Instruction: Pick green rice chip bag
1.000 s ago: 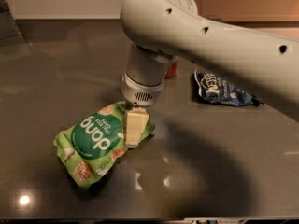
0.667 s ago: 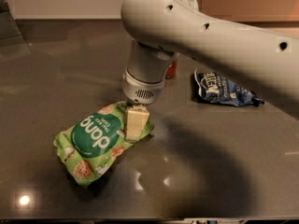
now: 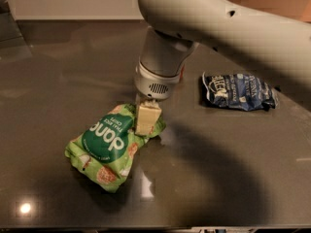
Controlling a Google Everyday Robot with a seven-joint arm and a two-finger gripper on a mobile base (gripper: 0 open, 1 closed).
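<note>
The green rice chip bag [image 3: 108, 144] is a crinkly light-green bag with a dark green circle reading "dang". It lies on the dark tabletop [image 3: 58, 81] at centre left. My gripper [image 3: 146, 129] hangs from the white arm [image 3: 218, 28] and comes down on the bag's upper right edge. One cream finger [image 3: 147, 116] shows in front of the bag, and the other is hidden behind it. The fingers are closed on that edge, which is raised slightly off the table.
A smaller dark blue snack bag [image 3: 238, 92] lies on the table to the right of my gripper. The table's front edge runs along the bottom of the view. A pale wall stands behind the table's far edge.
My gripper has risen a little and shifted right. The bag's upper right edge has come up with it, and the bag has slid slightly right.
</note>
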